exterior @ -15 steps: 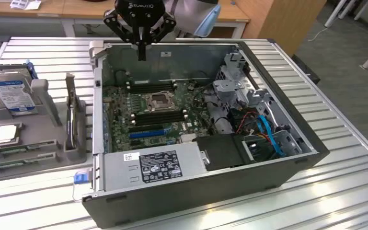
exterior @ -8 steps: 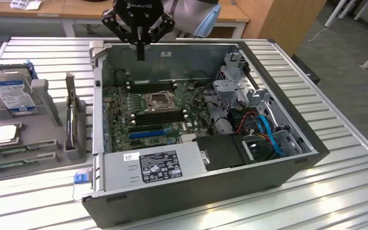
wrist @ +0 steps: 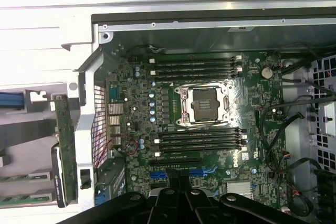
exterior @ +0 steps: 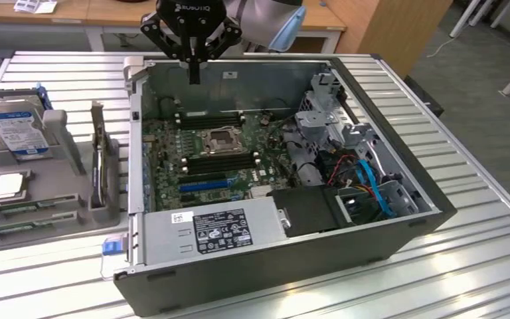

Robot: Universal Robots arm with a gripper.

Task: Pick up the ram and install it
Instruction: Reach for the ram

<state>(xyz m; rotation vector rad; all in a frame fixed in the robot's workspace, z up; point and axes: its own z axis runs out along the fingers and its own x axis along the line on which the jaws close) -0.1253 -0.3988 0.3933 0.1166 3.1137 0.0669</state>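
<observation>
My gripper (exterior: 194, 74) hangs shut with nothing in it over the back of the open computer case (exterior: 414, 219), above the motherboard (exterior: 170, 156); in the wrist view the gripper (wrist: 177, 184) is over the board (wrist: 136, 108). Two green ram sticks (exterior: 26, 207) lie flat in a grey holder (exterior: 60, 176) at the exterior view's left, well away from the gripper. A thin green board (exterior: 96, 136) stands on edge in the same holder, beside the case wall (wrist: 62, 135). Black memory slots (exterior: 209, 120) (wrist: 195, 66) flank the CPU socket (exterior: 217, 139) (wrist: 205, 103).
A hard drive with a blue label (exterior: 16, 129) and a CPU chip (exterior: 5, 187) sit in the holder. The power supply (exterior: 215, 232) fills the case's near end, and drive cages with blue and orange cables (exterior: 366, 183) stand at its right. All rests on a slatted metal table (exterior: 467, 266).
</observation>
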